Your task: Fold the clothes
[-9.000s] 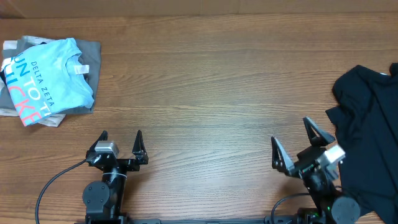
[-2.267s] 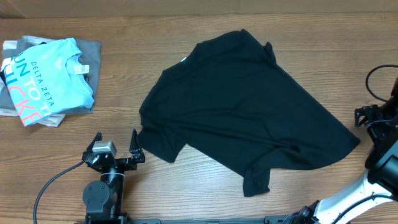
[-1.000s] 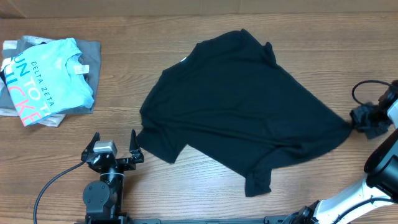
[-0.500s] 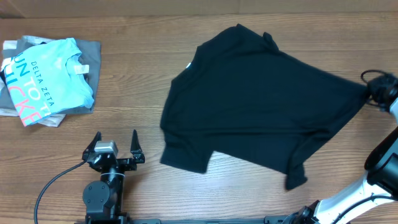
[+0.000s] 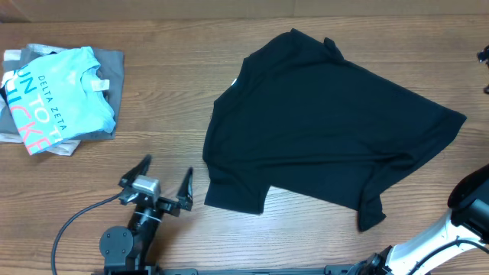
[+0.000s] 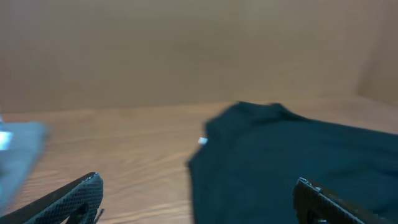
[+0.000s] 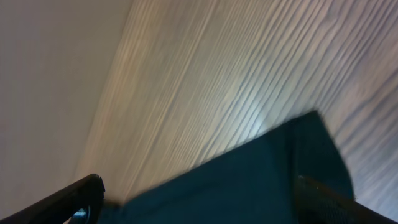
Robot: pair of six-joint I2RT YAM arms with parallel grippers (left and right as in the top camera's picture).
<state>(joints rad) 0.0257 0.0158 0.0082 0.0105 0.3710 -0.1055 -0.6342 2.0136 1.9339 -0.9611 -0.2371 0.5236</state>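
Note:
The black T-shirt (image 5: 328, 130) lies spread on the wooden table, right of the middle, with its neck at the far side and a sleeve near its lower left corner. Its small white tag (image 6: 203, 140) shows in the left wrist view. My left gripper (image 5: 166, 169) is open and empty, well above the table at the front, just left of the shirt's lower left corner; in the left wrist view (image 6: 199, 193) the shirt (image 6: 292, 165) fills the right half between the fingers. My right gripper (image 7: 196, 186) is open and empty above a corner of the shirt (image 7: 249, 180); it is almost out of the overhead view at the far right edge.
The light-blue printed T-shirt (image 5: 57, 95) lies on a grey folded shirt (image 5: 114, 65) at the far left of the table. The right arm's base (image 5: 470, 202) stands at the front right, beside the shirt's right corner.
The right gripper let go of the shirt's right corner and moved off to the far right. The shirt settled flat. The left gripper moved right, toward the shirt.

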